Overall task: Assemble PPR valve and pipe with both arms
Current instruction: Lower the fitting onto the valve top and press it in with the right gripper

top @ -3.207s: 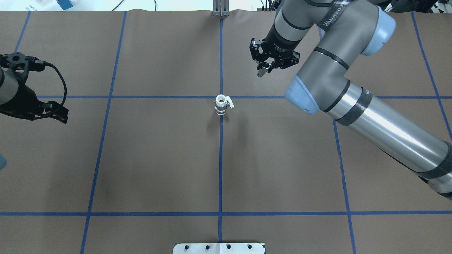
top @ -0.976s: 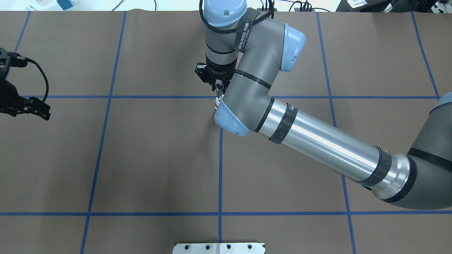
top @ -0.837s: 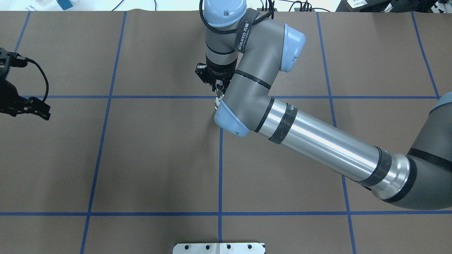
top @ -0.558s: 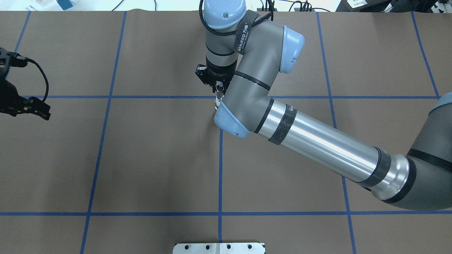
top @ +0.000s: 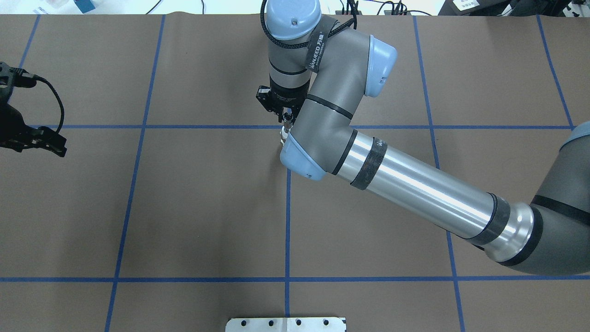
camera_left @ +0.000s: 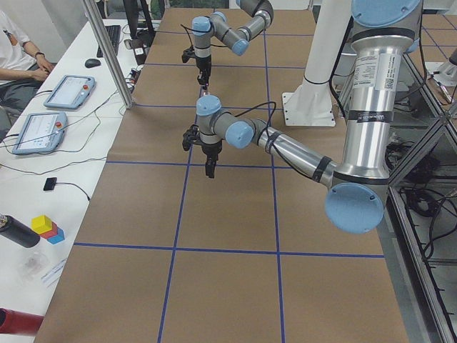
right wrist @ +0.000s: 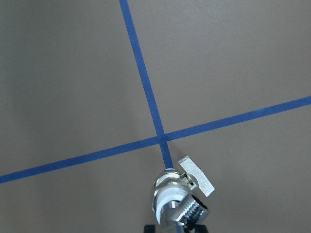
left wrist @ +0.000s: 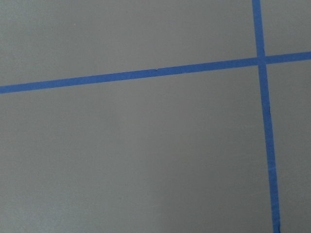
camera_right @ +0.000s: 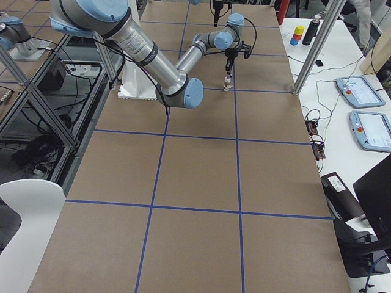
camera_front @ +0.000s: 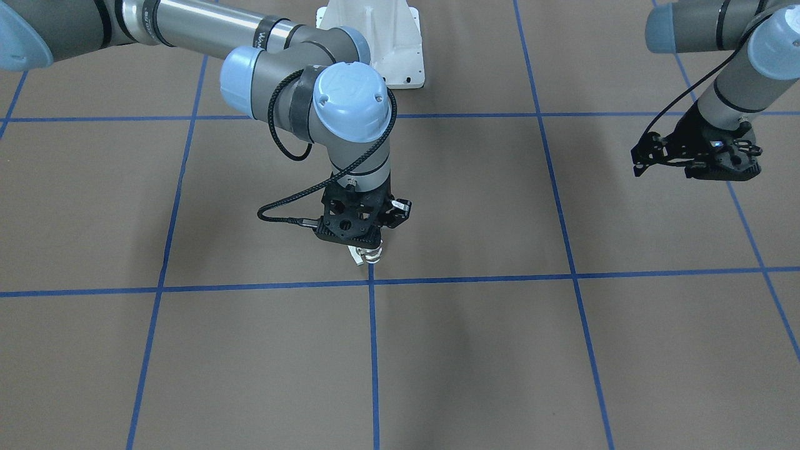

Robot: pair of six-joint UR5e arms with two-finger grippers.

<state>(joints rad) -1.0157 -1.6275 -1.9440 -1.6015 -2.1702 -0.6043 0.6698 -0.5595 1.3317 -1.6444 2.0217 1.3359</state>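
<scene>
Right gripper [camera_front: 367,245]: pinches pipe [right wrist: 187,209]; poised directly above PPR valve [right wrist: 166,188] beside tape cross [right wrist: 163,136]; three seconds earlier, well to valve's right; valve now mostly hidden overhead.

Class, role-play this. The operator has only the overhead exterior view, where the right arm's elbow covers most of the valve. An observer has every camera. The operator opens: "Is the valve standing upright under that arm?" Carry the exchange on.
Observer: Yes. The right wrist camera shows the PPR valve standing upright on a blue tape line, close to a crossing.
Operator: And the other part?
Observer: The right gripper holds the pipe, threaded chrome, at the valve's white top end. I cannot tell whether it is seated.
Operator: How is the valve turned?
Observer: Its handle sticks out sideways, toward the robot's right.
</scene>
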